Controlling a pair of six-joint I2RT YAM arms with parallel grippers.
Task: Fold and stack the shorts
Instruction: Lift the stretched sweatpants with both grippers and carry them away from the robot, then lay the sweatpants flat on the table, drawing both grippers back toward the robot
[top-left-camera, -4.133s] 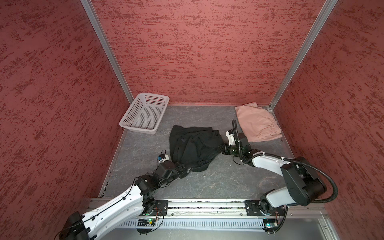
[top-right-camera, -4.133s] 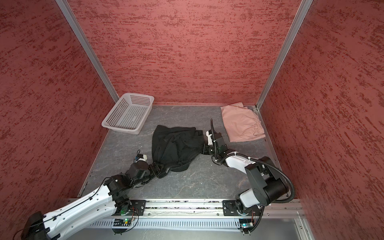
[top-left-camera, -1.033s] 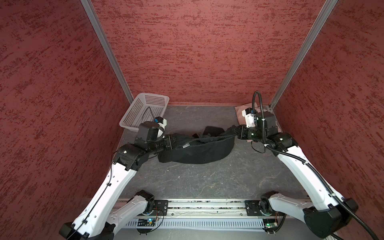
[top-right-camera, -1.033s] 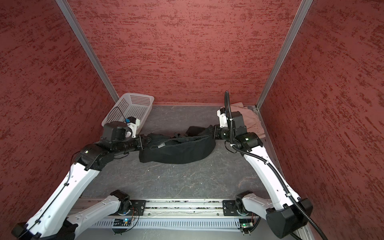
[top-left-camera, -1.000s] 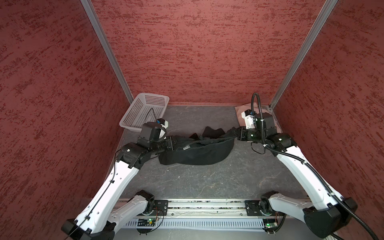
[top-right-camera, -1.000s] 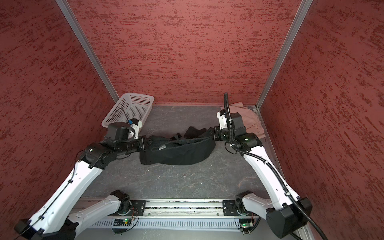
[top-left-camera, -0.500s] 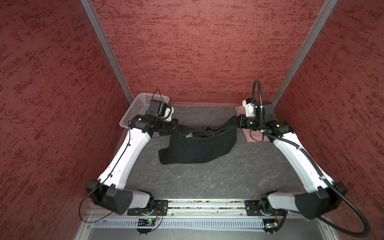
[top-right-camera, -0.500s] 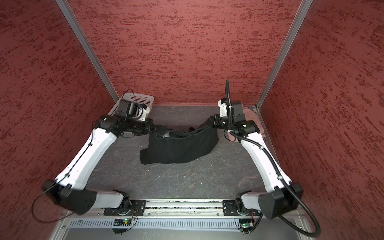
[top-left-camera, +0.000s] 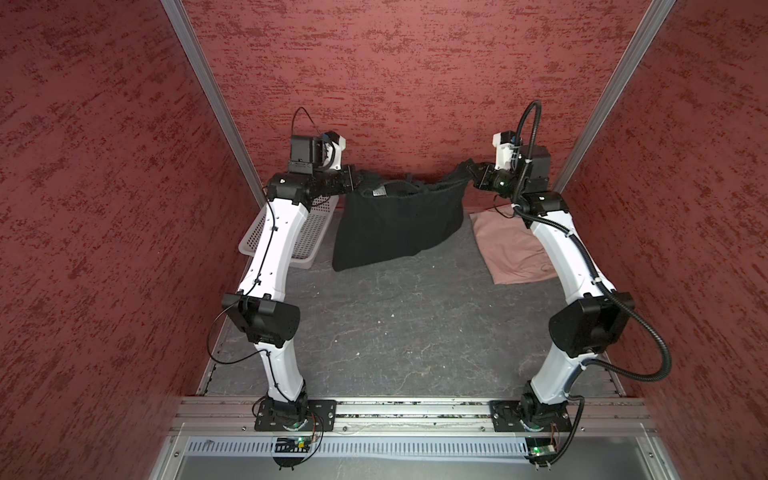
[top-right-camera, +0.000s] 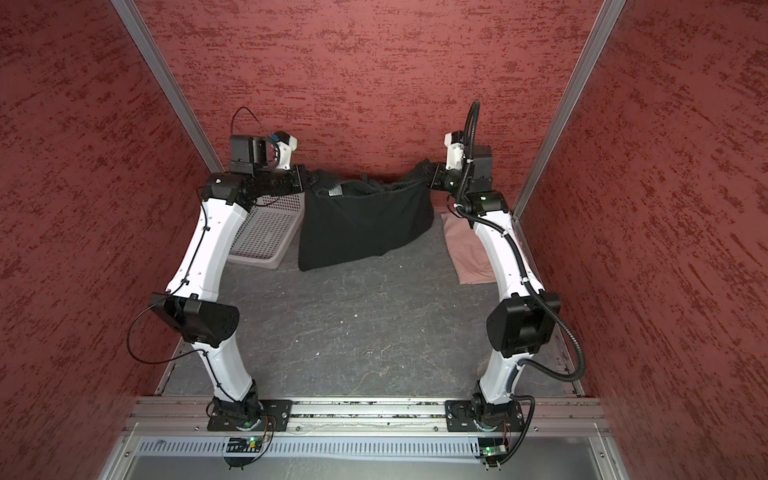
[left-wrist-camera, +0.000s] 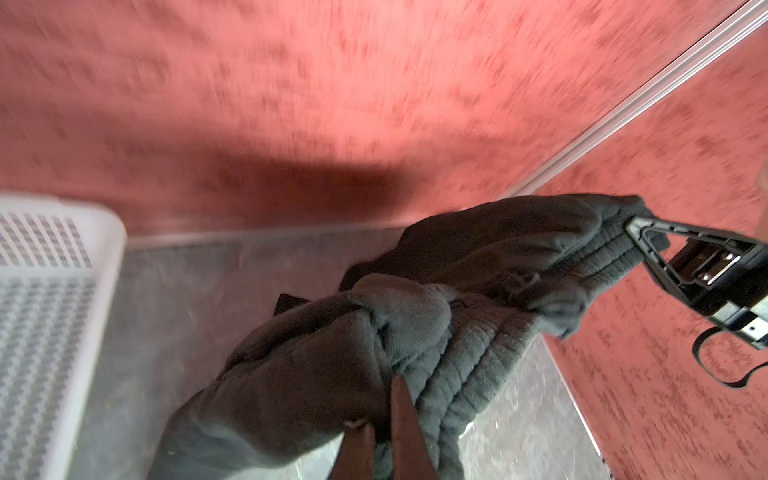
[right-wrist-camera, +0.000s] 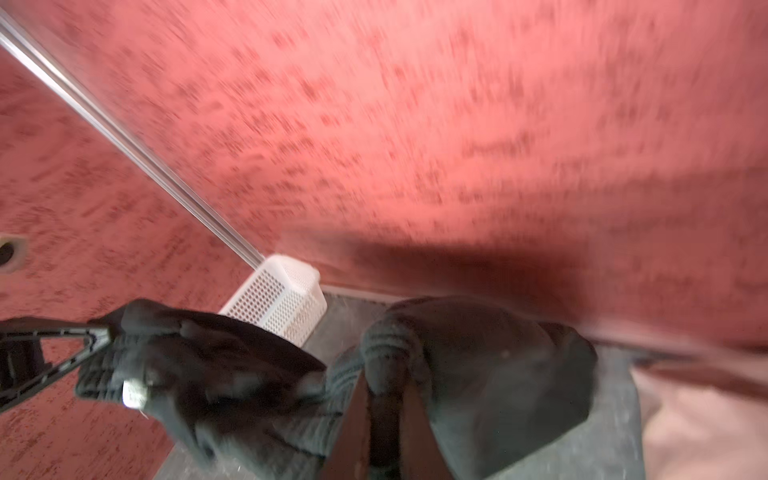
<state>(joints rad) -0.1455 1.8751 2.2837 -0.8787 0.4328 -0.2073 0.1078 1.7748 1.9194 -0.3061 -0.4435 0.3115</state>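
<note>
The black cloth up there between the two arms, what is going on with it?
The robot holds the black shorts by the waistband, the left gripper shut on one end and the right gripper on the other, so they hang spread out near the back wall. The pink shorts lie flat on the table at the right, apart from them. The white basket stands at the left. Nothing is stacked yet.

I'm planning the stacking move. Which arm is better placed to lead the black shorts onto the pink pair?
Right, probably. Both grippers are shut on the black shorts, but the right gripper hangs close to the pink shorts, while the left gripper is over by the basket.
</note>
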